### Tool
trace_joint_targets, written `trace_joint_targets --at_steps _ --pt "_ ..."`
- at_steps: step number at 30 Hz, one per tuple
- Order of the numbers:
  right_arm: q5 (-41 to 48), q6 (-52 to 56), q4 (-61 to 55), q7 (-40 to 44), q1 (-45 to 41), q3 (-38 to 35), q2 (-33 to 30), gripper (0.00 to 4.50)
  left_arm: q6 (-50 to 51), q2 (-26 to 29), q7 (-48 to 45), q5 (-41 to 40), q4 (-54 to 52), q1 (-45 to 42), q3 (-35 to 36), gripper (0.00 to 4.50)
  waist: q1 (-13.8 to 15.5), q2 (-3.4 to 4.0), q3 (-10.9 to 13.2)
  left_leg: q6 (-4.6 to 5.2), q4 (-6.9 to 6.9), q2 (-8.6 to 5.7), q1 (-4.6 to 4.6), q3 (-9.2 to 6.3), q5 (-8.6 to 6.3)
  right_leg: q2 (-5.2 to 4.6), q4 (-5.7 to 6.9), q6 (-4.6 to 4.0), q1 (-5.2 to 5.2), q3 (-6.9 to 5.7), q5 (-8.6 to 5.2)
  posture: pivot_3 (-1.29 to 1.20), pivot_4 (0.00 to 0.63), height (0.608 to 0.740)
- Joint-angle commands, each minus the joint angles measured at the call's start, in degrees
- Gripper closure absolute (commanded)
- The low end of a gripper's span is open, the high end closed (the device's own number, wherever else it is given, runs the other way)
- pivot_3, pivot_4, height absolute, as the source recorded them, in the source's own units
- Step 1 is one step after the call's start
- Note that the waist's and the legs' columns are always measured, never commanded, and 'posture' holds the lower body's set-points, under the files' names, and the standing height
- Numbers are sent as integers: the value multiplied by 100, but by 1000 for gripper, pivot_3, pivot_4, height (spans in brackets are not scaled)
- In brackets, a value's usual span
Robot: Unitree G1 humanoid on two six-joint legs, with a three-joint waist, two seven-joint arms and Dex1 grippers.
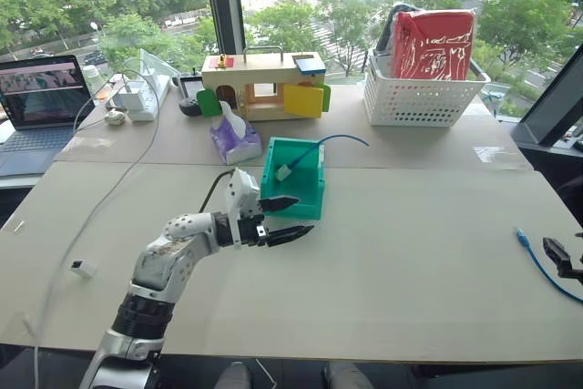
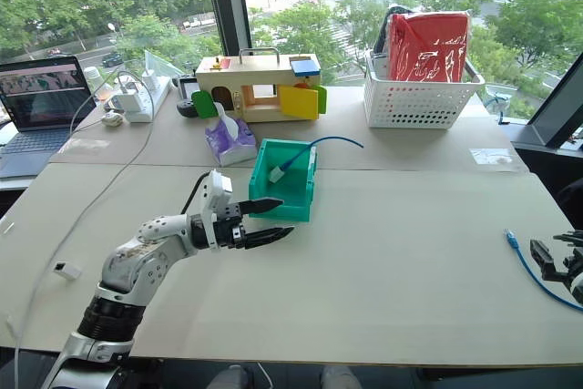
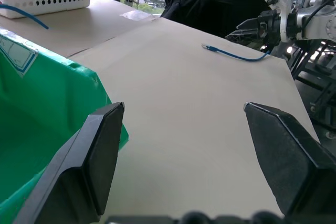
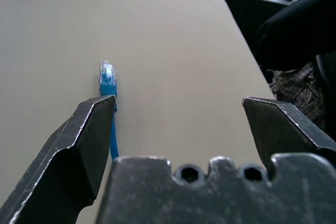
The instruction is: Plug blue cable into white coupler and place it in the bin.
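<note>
The teal bin (image 1: 310, 190) stands mid-table. Inside it lies the white coupler (image 1: 284, 172), with a blue cable (image 1: 339, 140) running from it over the bin's back wall onto the table. My left gripper (image 1: 301, 215) hovers open and empty just in front of the bin's front lip, pointing right. A second blue cable (image 4: 107, 77) with a clear plug lies near the table's right edge. My right gripper (image 4: 178, 103) is open just to the right of that plug, with nothing between its fingers; it also appears at the right edge (image 2: 549, 260).
At the back stand a white lattice basket (image 1: 421, 99) holding a red bag, a wooden toy house (image 1: 264, 84) and a purple tissue pack (image 1: 235, 141). A laptop (image 1: 38, 102), a power strip (image 1: 138, 96) and a long white cord (image 1: 91, 207) sit left.
</note>
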Motion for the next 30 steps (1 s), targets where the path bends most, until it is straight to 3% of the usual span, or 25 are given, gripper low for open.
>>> trace_joint_targets --at_steps 1,10,13,17,24,27,30 --pt "-64 -535 608 473 -445 138 -279 34 -311 30 32 100 -178 125 111 587 -2 0 0 0 2 -1 0 0 0 -1 0 1 1 1 0 0 150 740" --pt "-479 -961 2265 1364 -1760 1037 -628 34 -708 101 148 406 -90 235 127 587 -63 3 2 -1 3 -3 3 3 1 -1 -4 8 5 7 5 0 150 740" --pt "-721 -1045 3002 1252 -2171 1288 -650 722 -823 114 176 497 -134 278 102 587 -67 3 2 -1 2 -3 2 3 1 -1 -6 1 6 6 9 0 150 740" --pt "-763 -1172 3554 1288 -2501 1385 -633 2120 -836 142 195 491 -138 298 153 587 -64 0 4 -1 5 -6 0 2 1 -4 -7 -18 7 6 20 0 150 740" --pt "-671 -1336 3537 1719 -2596 1448 -607 4400 -827 173 169 477 -143 334 189 587 -88 0 4 -1 5 -7 2 2 1 -4 -6 2 10 6 9 0 150 740" --pt "-504 -1392 2758 2193 -2444 1453 -646 4396 -699 288 46 354 -140 329 268 587 -111 1 4 -1 4 -6 2 1 1 -4 -6 3 10 5 8 0 150 740" --pt "-136 -1119 940 2799 -2020 1577 -594 4396 -636 454 -110 267 -94 310 343 587 -157 7 7 -1 2 -6 3 1 1 -3 -4 9 9 6 5 0 150 740"
